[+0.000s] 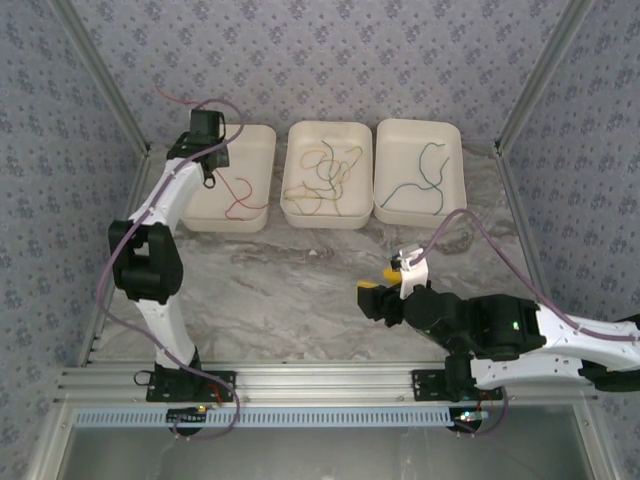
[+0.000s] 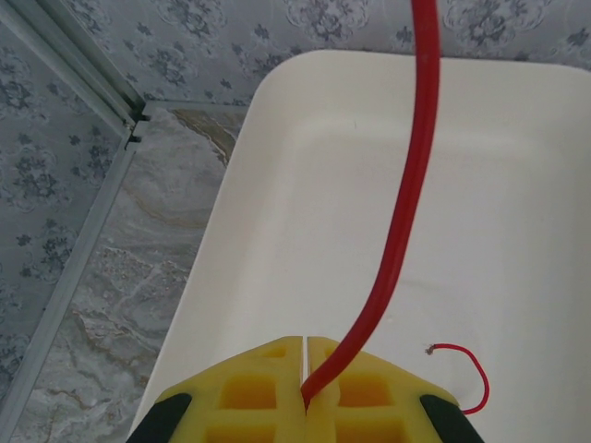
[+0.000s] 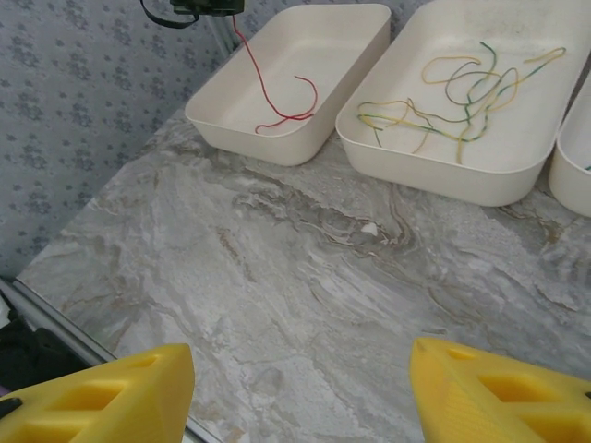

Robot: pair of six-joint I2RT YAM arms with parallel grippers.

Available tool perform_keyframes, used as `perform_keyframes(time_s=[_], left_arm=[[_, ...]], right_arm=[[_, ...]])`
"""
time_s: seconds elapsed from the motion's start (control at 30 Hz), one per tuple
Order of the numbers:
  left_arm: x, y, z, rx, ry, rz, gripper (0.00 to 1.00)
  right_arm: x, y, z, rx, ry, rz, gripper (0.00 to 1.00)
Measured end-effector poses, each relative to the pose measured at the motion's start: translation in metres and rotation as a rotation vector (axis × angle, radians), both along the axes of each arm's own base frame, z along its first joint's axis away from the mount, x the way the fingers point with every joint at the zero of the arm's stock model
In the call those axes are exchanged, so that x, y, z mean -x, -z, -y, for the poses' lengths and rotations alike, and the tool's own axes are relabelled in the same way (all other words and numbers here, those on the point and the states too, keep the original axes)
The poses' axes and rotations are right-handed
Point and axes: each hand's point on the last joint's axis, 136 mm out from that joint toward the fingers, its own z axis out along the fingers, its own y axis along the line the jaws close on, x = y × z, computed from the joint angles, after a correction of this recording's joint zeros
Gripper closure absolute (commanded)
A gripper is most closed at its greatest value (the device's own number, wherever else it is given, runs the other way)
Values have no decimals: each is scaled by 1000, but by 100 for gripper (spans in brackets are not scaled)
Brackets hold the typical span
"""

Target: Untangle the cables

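My left gripper point(image 1: 211, 172) hangs over the left white tray point(image 1: 262, 137), shut on a red cable point(image 2: 406, 203) pinched between its yellow fingertips point(image 2: 306, 369). The red cable point(image 1: 238, 195) runs down from the grip and its lower part curls on the tray floor, with the free end point(image 2: 466, 369) lying loose. The middle tray point(image 1: 330, 127) holds several yellow and green cables point(image 1: 320, 175) looped over one another. One green cable point(image 1: 420, 175) lies in the right tray point(image 1: 420, 124). My right gripper point(image 1: 382, 279) is open high over the marble table, nothing between its fingers point(image 3: 300, 388).
The three trays stand side by side along the back wall. Patterned walls with metal frame rails close in the left, right and back. Bare marble tabletop point(image 3: 305, 258) stretches between the trays and the arm bases. A small white fleck point(image 3: 368, 228) lies on it.
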Motion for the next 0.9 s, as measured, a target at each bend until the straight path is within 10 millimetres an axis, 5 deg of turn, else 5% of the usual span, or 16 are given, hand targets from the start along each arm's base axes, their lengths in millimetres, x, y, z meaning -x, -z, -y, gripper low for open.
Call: perform_keyframes(time_s=[0.2,0.4,0.63,0.9], left_arm=[[-18,47,6,-20,37,-147,100],[-7,103,9,-38,83,-327,100],[-22,107,13,-45,124,-366,100],[-23,117,14,-39,129,-411,100]], right_arm=[[-6,9,-1,29,26,-26,33],[-28,27,-12,55,65,-126,29],[-40,24,-43,-2,2,-188,29],[-62,16,-50,-61,16,-199,27]])
